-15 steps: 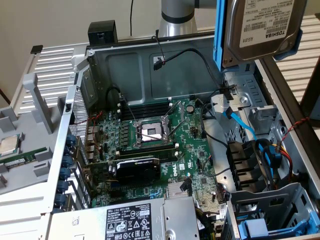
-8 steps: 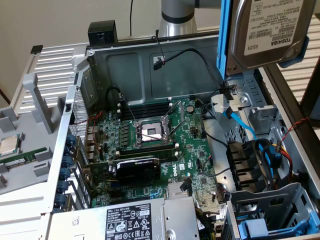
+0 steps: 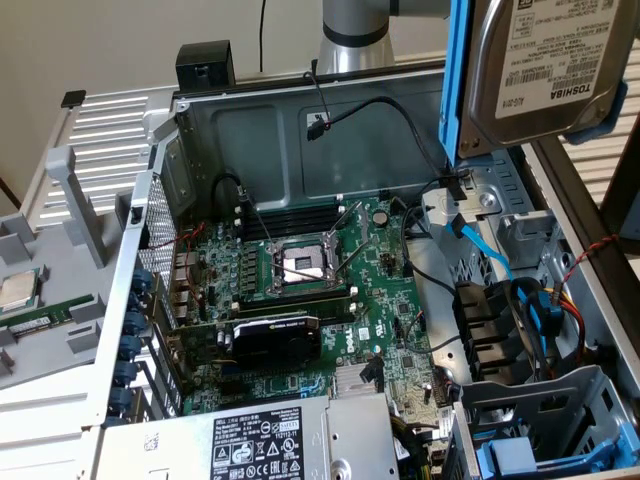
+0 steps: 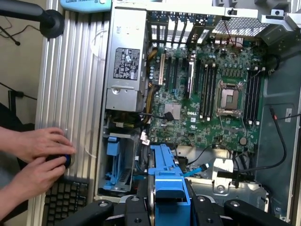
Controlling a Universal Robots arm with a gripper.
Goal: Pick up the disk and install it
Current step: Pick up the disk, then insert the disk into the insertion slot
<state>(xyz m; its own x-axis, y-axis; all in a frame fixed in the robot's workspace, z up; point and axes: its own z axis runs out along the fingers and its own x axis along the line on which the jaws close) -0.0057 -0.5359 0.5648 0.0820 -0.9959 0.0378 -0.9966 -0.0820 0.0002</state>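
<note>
Well, the motherboard lies mid-floor in the open computer case. Toward the exterior view's right, above the case's drive-bay edge, the gripper clamps the disk by its blue frame, lifted clear.

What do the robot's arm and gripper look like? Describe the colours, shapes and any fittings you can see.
The arm is a smooth silver-grey metal tube with a darker grey ring round it. The gripper is matt black, built from chunky rounded links joined at round pivot pins.
</note>
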